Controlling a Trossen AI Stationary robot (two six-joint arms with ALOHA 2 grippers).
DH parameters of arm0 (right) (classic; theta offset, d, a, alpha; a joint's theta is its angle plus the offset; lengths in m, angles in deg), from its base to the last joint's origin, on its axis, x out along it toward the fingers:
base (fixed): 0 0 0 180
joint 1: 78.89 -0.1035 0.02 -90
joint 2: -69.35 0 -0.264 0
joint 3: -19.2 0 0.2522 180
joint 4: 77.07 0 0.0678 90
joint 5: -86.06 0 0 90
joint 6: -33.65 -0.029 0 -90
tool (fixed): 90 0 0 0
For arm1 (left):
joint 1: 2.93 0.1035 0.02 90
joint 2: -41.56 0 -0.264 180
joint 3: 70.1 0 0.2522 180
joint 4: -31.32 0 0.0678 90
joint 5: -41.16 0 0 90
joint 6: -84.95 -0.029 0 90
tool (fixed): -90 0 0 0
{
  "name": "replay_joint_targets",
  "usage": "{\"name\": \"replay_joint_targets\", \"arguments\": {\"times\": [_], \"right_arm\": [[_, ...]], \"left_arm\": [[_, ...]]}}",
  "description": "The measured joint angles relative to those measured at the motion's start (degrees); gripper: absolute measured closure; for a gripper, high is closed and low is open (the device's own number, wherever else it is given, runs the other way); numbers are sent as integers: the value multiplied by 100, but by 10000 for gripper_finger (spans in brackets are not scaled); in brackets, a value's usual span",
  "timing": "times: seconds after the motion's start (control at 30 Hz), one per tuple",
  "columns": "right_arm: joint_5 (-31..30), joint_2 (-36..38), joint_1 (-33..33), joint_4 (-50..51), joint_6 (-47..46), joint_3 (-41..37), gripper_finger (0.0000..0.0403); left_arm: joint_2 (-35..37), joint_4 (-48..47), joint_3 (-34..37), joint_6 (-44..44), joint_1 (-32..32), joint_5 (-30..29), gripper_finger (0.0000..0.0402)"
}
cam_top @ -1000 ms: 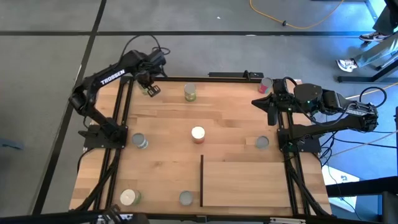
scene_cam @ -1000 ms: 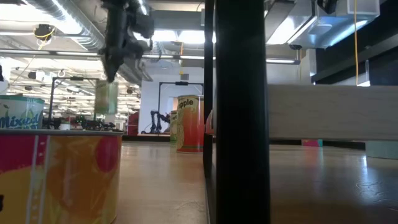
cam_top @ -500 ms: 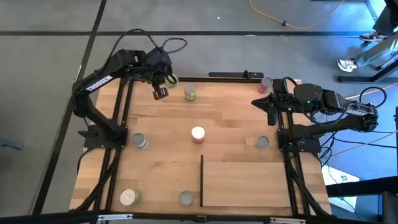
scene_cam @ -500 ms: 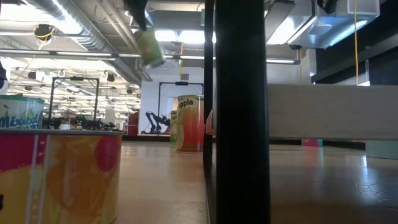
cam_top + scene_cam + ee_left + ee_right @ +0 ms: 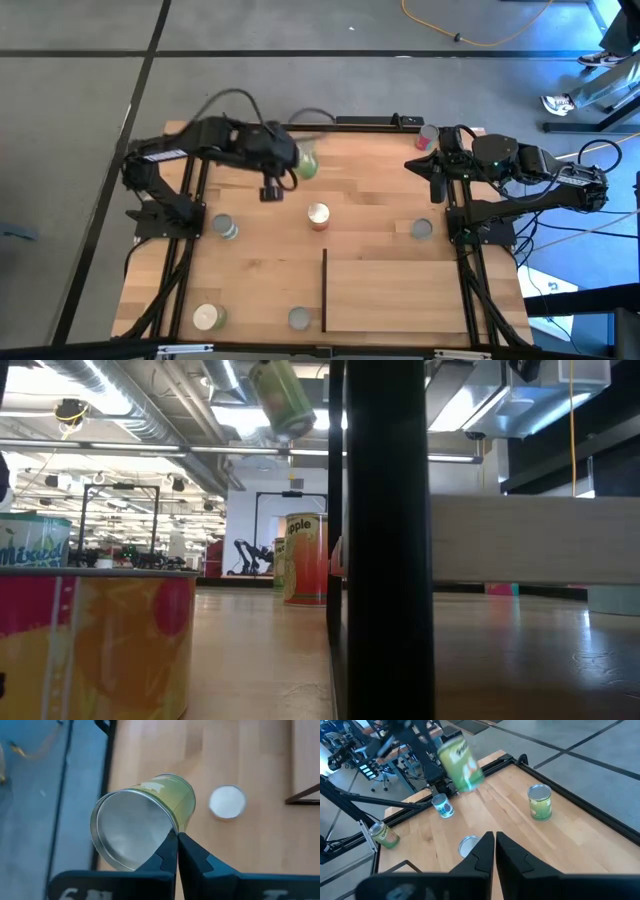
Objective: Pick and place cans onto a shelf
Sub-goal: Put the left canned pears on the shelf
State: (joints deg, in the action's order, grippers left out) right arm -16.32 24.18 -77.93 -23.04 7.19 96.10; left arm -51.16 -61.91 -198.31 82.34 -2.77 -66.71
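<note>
My left gripper (image 5: 290, 162) is shut on a green can (image 5: 304, 165) high above the table's far middle. The can also shows tilted in the low view (image 5: 282, 398) and the right wrist view (image 5: 460, 762). My right gripper (image 5: 432, 166) is shut and empty at the far right edge. Another green can (image 5: 540, 802) stands on its base below the held one. A white-topped can with a red side (image 5: 318, 215) stands at the table's centre. The shelf (image 5: 400, 290) lies flat at the near right, its black strip (image 5: 324, 290) on its left edge. My left gripper pinches the green can at the rim of its silver end (image 5: 170, 826) between its two fingers, which stand almost together. The fingers come from the table's left. The can is lifted clear of the table and tilted, its green side (image 5: 172, 795) reaching beyond the fingertips.
Grey-topped cans stand at the left (image 5: 224, 228), right (image 5: 421, 229) and near edge (image 5: 298, 319). A cream-topped can (image 5: 207, 318) stands at the near left and a red can (image 5: 428, 136) at the far right corner. Black frame rails run along both sides.
My left gripper has carried the green can up from the table's far left corner and toward the table's right, over the standing green can. The can, which hung upright just above the table, now sits much higher and tilted. My right arm has kept still.
</note>
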Motion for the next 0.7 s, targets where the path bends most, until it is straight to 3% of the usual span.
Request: {"name": "replay_joint_targets", "arguments": {"times": [0.37, 0.5, 0.7], "right_arm": [[0, 0, 0, 22, 13, 0, 382], [0, -6, 1, 51, 9, 0, 382], [0, -11, 0, 50, 7, 0, 382]], "left_arm": [[-985, -1024, 4, 2215, -1068, 299, 402], [-1241, -1005, 2, 2616, -1377, 625, 401], [-1540, -972, 5, 2807, -1592, 667, 401]]}}
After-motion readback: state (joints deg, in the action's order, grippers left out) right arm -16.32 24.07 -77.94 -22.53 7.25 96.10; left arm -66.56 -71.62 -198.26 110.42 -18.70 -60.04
